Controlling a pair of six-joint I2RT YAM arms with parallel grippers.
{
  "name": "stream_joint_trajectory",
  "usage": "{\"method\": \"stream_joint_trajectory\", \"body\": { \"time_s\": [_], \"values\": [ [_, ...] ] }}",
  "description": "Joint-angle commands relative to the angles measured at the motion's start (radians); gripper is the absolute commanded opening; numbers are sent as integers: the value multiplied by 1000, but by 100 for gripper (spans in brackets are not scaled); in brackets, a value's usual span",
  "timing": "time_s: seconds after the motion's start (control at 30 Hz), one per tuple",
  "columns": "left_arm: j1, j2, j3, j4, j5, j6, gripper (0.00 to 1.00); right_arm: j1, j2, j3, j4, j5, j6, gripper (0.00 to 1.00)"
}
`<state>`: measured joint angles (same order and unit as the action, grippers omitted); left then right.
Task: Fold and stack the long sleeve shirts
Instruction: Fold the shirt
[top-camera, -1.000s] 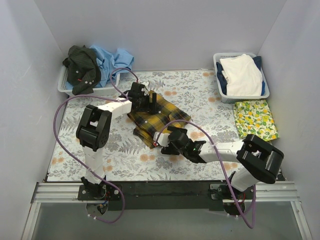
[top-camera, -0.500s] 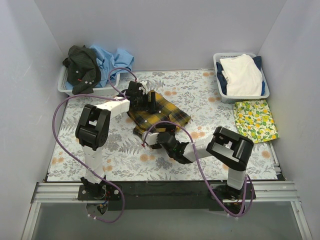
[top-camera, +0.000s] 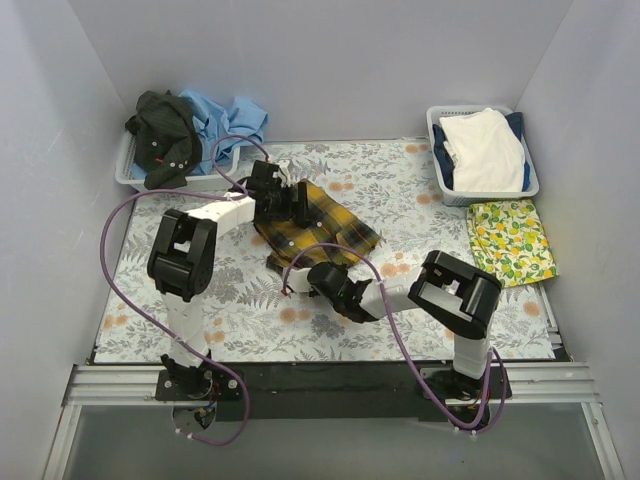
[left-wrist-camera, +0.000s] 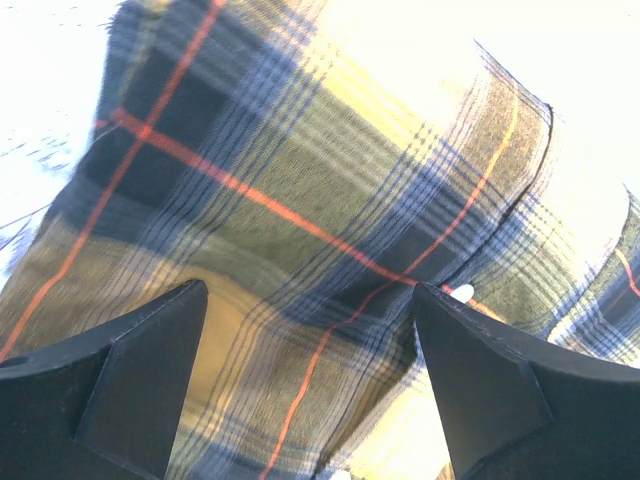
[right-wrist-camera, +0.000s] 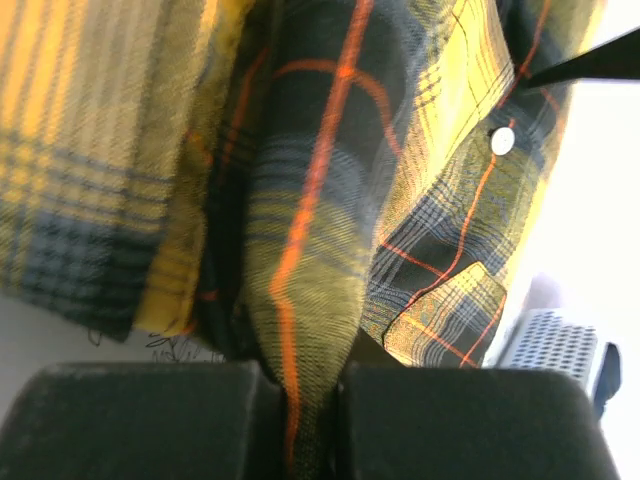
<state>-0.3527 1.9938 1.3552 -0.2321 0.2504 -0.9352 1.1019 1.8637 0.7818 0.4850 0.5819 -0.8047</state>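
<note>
A yellow-and-black plaid long sleeve shirt (top-camera: 330, 225) lies bunched in the middle of the table cover. My left gripper (top-camera: 287, 205) hovers over its far left part, jaws open, and plaid cloth (left-wrist-camera: 300, 230) fills the gap between the fingers (left-wrist-camera: 130, 370) without being pinched. My right gripper (top-camera: 310, 276) is at the shirt's near edge, shut on a fold of the plaid cloth (right-wrist-camera: 300, 300) that runs down between its pads (right-wrist-camera: 150, 420). More shirts, dark (top-camera: 165, 135) and light blue (top-camera: 225, 120), are heaped in the far-left basket.
A grey basket (top-camera: 130, 172) at the far left holds the heaped shirts. Another basket (top-camera: 438, 165) at the far right holds white and dark blue cloth. A lemon-print cloth (top-camera: 511, 240) lies at the right edge. Purple cables loop from both arms.
My right gripper slid left to the shirt's near edge and shut on a fold of plaid cloth. The right arm folded in toward the centre. My left gripper barely moved.
</note>
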Motion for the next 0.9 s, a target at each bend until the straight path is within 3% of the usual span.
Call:
{"method": "stream_joint_trajectory", "body": {
  "time_s": [0.0,0.27,0.5,0.73,0.87],
  "values": [
    [20,-156,10,-45,-83,-11,85,0,-49,91,-276,-128,180,1],
    [38,-432,-45,-95,-305,-28,87,-14,-187,267,-554,-442,398,1],
    [76,-559,-31,-245,-557,-140,87,-16,-170,370,-675,-562,453,1],
    [172,-684,-39,-322,-576,-209,87,-16,-147,477,-759,-636,472,1],
    [192,-731,-16,-360,-605,-229,88,-19,-138,611,-848,-804,501,1]
  ]
}}
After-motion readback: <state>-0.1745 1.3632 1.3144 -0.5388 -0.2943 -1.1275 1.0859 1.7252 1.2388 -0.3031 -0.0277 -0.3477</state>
